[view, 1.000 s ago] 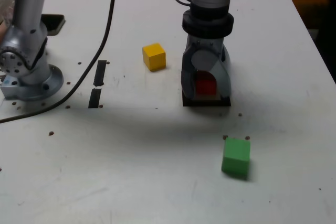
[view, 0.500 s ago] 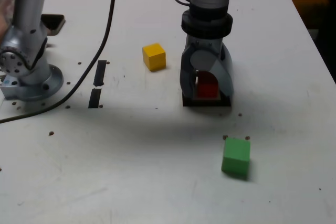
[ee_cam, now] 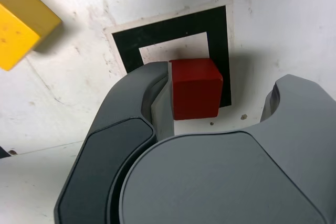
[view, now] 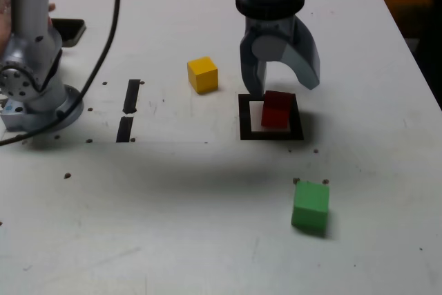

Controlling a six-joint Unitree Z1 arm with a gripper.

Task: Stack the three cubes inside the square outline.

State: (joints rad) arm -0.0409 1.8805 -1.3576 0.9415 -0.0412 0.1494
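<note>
Since the earlier frame the gripper (view: 284, 84) has lifted off the red cube (view: 276, 108) and its jaws have spread wide apart, holding nothing; the cube now sits by itself.

Nearest in the exterior view, the green cube (view: 309, 206) rests on the white table (view: 173, 212), well apart from the others, matte and sharp-edged. Farther back lies the square outline (view: 270, 132), a flat, thick black border round a white centre. The red cube stands inside it, toward the exterior view's right, overlapping the inner edge of the black band there. In the wrist view the red cube (ee_cam: 195, 88) shows smooth faces and softly rounded corners between the gripper's (ee_cam: 223, 106) curved grey fingers (ee_cam: 137, 95).

At the exterior view's left are two short black strips (view: 128, 110) end to end. Beyond the outline sits the yellow cube (view: 202, 74). That makes three cubes, one of each colour. No writing can be read on them.
</note>
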